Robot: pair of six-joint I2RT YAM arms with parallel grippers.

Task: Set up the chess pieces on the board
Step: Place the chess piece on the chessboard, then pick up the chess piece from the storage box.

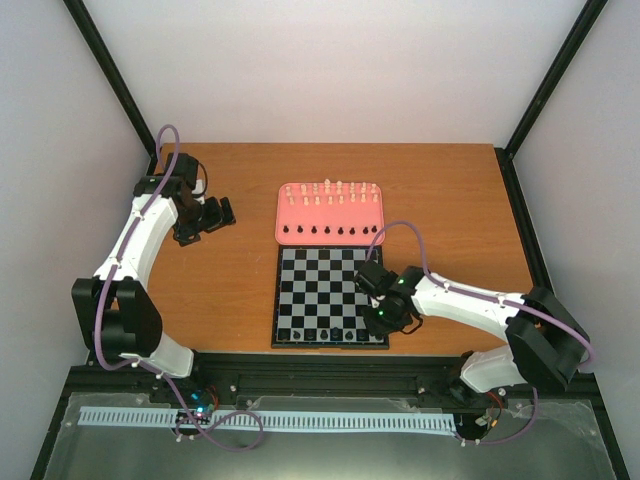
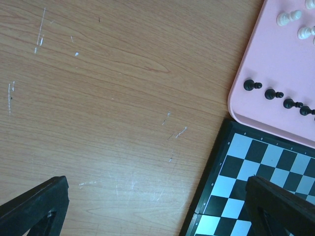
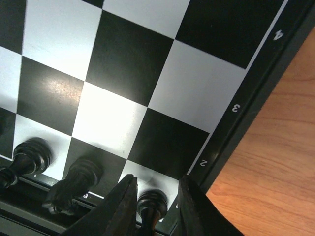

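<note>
Right gripper (image 3: 157,183) stands slightly parted around a black piece (image 3: 151,204) on the board (image 3: 123,64), corner square. Left gripper (image 2: 155,187) gapes wide, empty.

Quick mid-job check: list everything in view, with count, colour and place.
table: one, brown wood, beneath everything
board: one, black and light grey, table's near centre
tray: one, pink, just beyond the board
white pieces: many, cream, tray's far part
tray's black pieces: one row, black, tray's near edge
board's black pieces: several, black, board's nearest row
left gripper: one, black, open over bare table
right gripper: one, black, open around the corner black piece
</note>
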